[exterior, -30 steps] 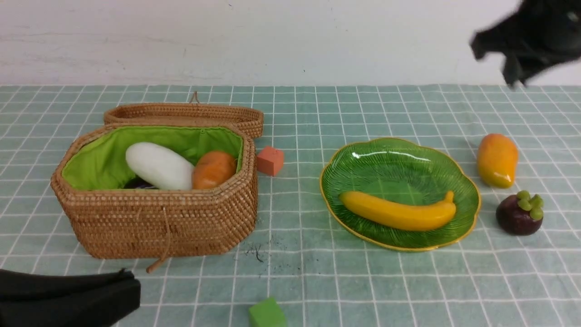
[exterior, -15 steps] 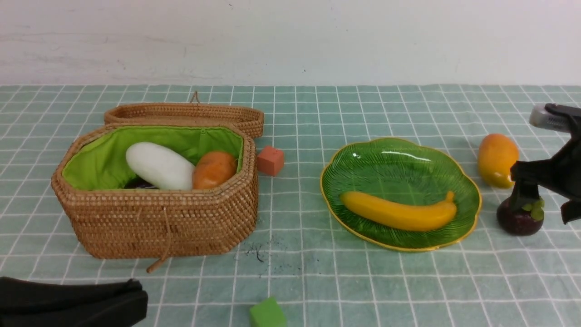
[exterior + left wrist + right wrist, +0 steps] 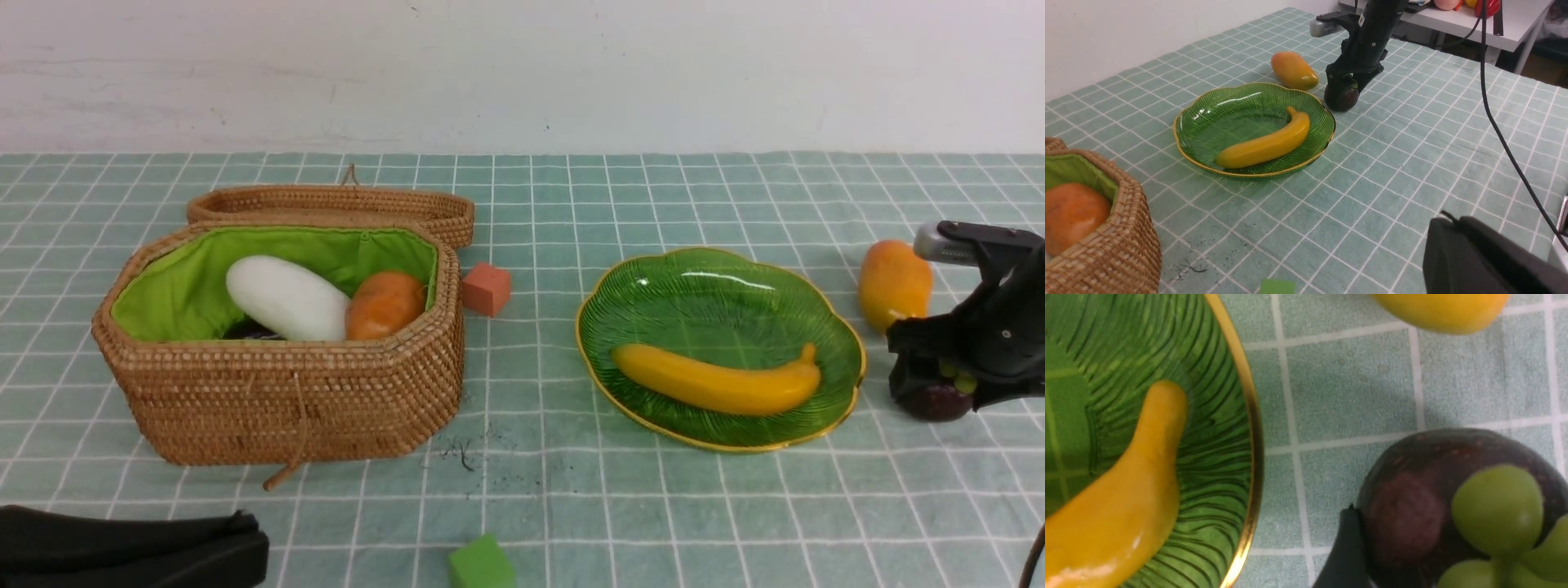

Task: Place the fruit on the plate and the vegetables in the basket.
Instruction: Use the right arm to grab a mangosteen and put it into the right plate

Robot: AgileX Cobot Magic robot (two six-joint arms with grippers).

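The ribbed translucent green glass plate (image 3: 718, 294) gleams smooth; the octagonal brown wicker basket (image 3: 326, 400) looks rough-woven, its green cloth lining (image 3: 163, 302) matt; the orange-yellow mango (image 3: 891, 286) shines glossy.

White wall (image 3: 522, 73) behind teal checked tablecloth (image 3: 539, 506).

The basket (image 3: 277, 408) stands left on the worktop (image 3: 571, 490), lid (image 3: 331, 204) behind it, radish (image 3: 286, 298) and potato (image 3: 384, 305) side by side inside. A cube (image 3: 486, 288) sits just right of it, a second cube (image 3: 480, 563) near the front edge. The plate (image 3: 718, 286), right of centre, carries the banana (image 3: 718, 381); right of it lies the mango (image 3: 892, 283), the mangosteen (image 3: 935, 403) before it.
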